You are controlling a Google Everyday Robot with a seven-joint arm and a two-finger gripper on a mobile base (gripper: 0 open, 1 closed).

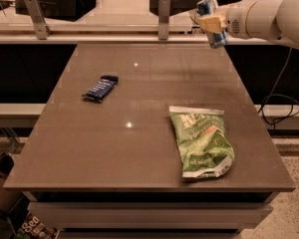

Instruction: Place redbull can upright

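The redbull can is a slim blue and silver can, held nearly upright and slightly tilted in the air above the table's far right corner. My gripper comes in from the right on a white arm and is shut on the can's middle, its tan fingers across the can. The can hangs well above the table top and touches nothing else.
A flat dark-blue snack bar wrapper lies at the table's left middle. A green crinkled chip bag lies at the front right. Two metal posts and a rail run behind the far edge. Cables hang at the right.
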